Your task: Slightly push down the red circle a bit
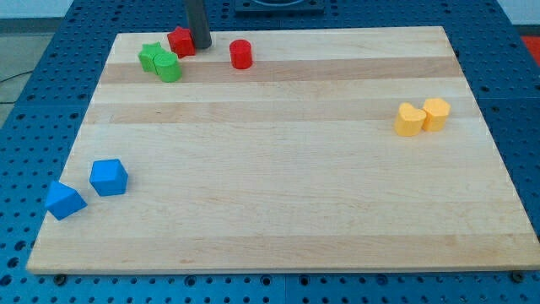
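Observation:
The red circle (241, 54), a short red cylinder, stands near the board's top edge, left of centre. My tip (202, 46) is down on the board to the circle's left, a small gap away. It sits right beside a second red block (180, 41), whose shape is hard to make out, and may touch it.
Two green blocks (160, 62) sit together just left of the red block. Two blue blocks (109, 177) (65, 200) lie at the bottom left. Two yellow blocks (411, 120) (436, 113) touch at the right. The wooden board (278, 169) ends close above the red circle.

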